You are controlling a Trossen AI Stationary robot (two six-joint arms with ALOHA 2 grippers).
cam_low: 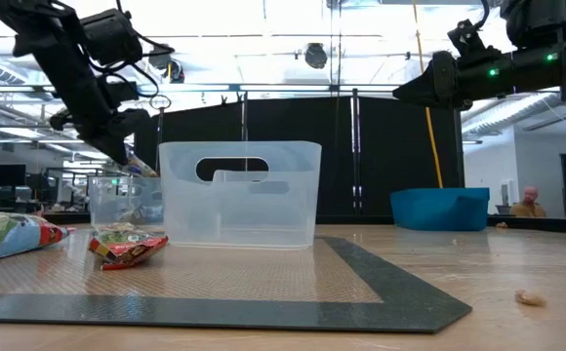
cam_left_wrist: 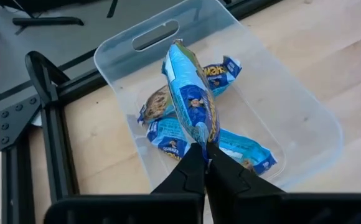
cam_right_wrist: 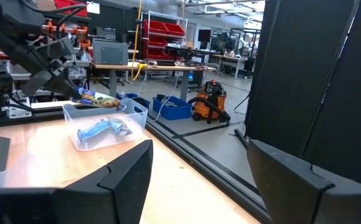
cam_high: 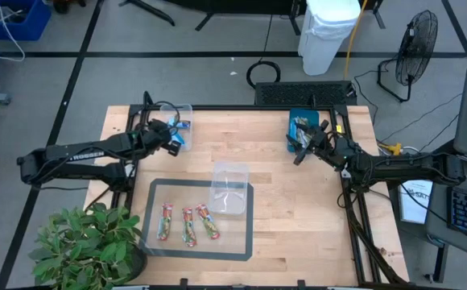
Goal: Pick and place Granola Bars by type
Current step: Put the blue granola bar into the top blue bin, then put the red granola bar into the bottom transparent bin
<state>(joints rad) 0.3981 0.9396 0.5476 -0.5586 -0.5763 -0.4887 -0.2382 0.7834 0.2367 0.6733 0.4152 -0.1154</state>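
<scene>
My left gripper [cam_left_wrist: 204,151] is clamped on a blue granola bar [cam_left_wrist: 192,102] above the clear tub [cam_left_wrist: 299,118] — I release low, over its centre. My right gripper [cam_high: 304,145] — fingers apart — waits over the teal tray [cam_high: 295,119].

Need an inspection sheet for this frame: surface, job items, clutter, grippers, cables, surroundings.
Surface: wooden table with a dark-edged mat.
Job's things: three red-and-green bars on the mat; blue bars in the far clear tub; one blue bar held above it; more bars in the teal tray.
Clutter: empty clear tub at the mat's corner; crumb on the wood.
Grippers: left gripper shut on the blue bar; right gripper open, raised beside the tray.
Cables: black coil on the floor.
Surroundings: potted plant, fan.
</scene>
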